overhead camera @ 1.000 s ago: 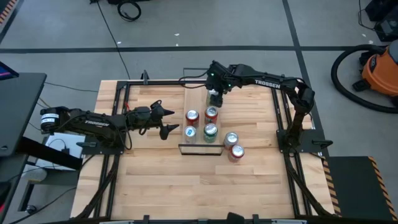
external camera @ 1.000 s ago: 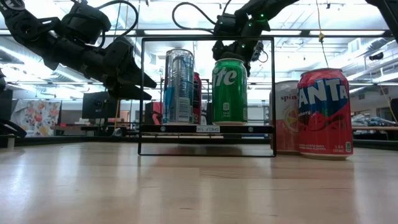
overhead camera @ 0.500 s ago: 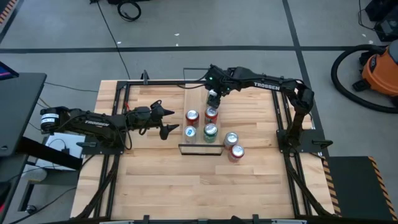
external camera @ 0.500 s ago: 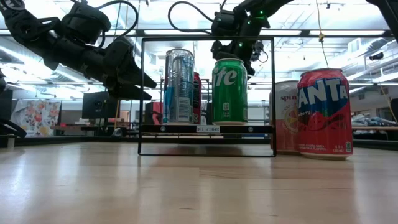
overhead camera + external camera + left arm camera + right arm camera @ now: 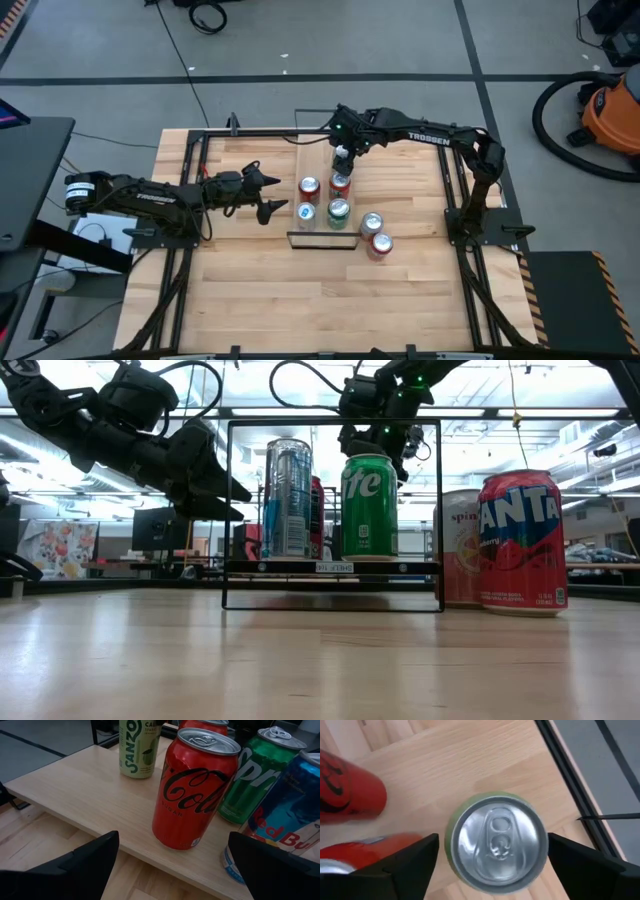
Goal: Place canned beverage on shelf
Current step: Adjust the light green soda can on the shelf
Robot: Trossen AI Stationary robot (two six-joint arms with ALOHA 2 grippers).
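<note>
— Changed in the last second?
— Slight shift of the right gripper (image 5: 492,865) above the pale green can (image 5: 495,842); fingers spread wide, gripping nothing. Placed, apparently, at the shelf's (image 5: 75,785) far end.
— Count, front to back?
— Two cans (image 5: 375,233) loose on the tabletop (image 5: 300,300), five on the shelf. Left gripper (image 5: 270,195) alongside, fingers apart, idle.

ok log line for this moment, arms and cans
right gripper: open, above pale green can on shelf | left gripper: open, waiting beside shelf near Coca-Cola can | two cans off shelf
</note>
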